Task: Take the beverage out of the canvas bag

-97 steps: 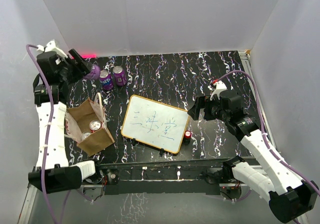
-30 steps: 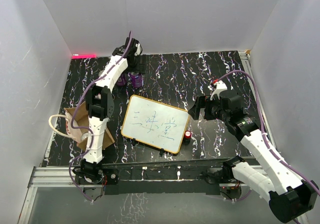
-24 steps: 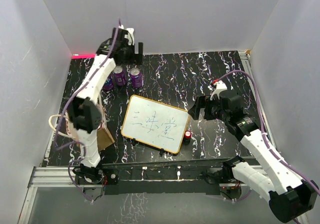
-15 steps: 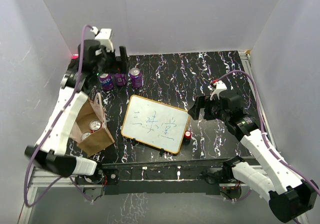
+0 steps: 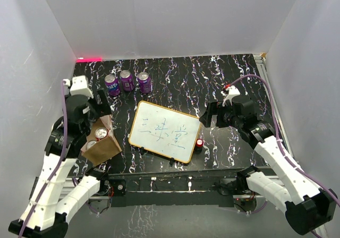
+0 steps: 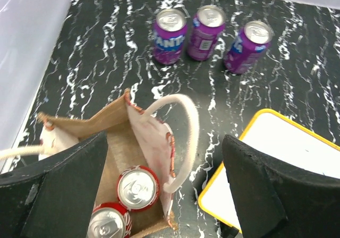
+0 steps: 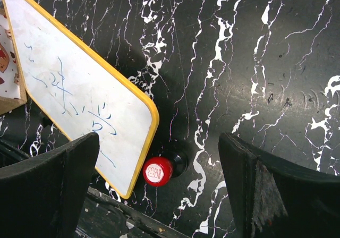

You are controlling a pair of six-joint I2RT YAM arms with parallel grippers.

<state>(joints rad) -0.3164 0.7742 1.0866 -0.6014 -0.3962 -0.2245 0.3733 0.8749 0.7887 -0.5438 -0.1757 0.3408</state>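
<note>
The tan canvas bag [image 5: 104, 150] stands open at the table's left with two red cans [image 5: 101, 133] upright inside. In the left wrist view the bag [image 6: 109, 126] is below me, its cream handle [image 6: 186, 132] arching over the right wall, and the red cans [image 6: 138, 187] show side by side. My left gripper [image 5: 100, 112] is open and empty above the bag's far edge; its fingers [image 6: 53, 190] straddle the bag from above. My right gripper [image 5: 209, 115] is open and empty above the table right of the board.
Three purple cans [image 5: 126, 80] stand in a row at the back left, also seen from the left wrist [image 6: 204, 25]. A white board with a yellow frame [image 5: 164, 132] lies mid-table. A small red-capped black bottle [image 7: 158, 170] stands at its right corner.
My left arm set a third purple can down beside the other two at the back, then swung back and now hovers over the bag. My right arm has not moved.
</note>
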